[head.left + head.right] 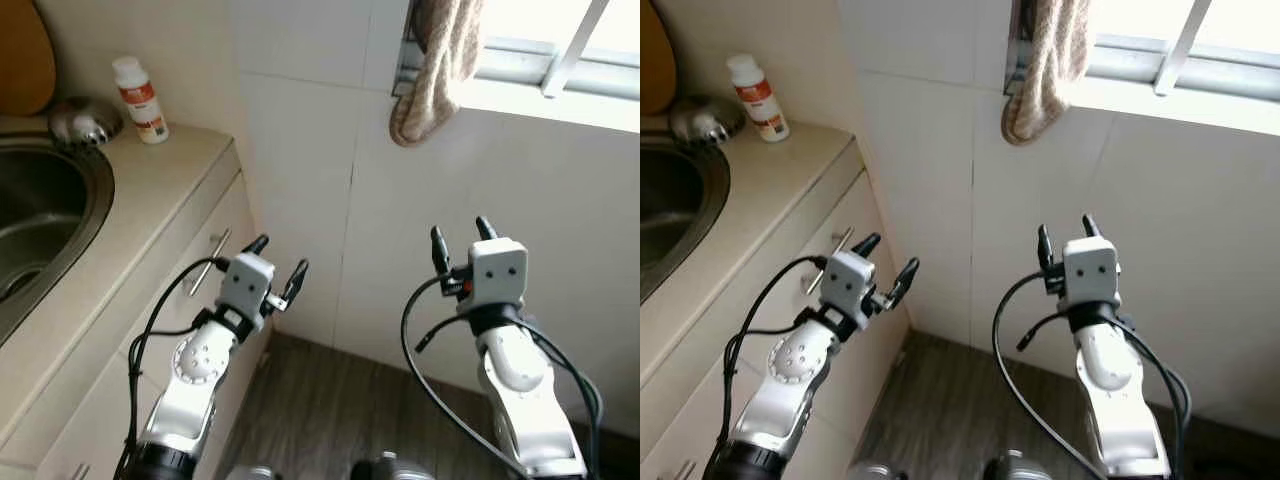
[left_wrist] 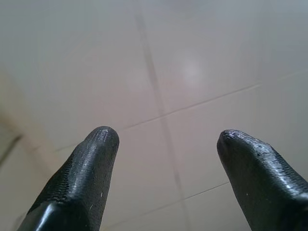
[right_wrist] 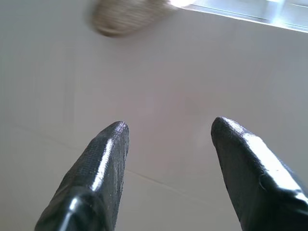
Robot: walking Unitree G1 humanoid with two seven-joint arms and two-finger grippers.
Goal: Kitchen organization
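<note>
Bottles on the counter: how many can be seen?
1. A white bottle with a red label stands at the back of the counter, by the wall, right of the sink. Others may be out of frame.

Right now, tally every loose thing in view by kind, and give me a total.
Bottles: 1, white bottle on the counter
Strainers: 1, metal sink strainer beside the bottle
Cloths: 1, beige towel hanging at the window
Boards: 1, wooden board
Total: 4
</note>
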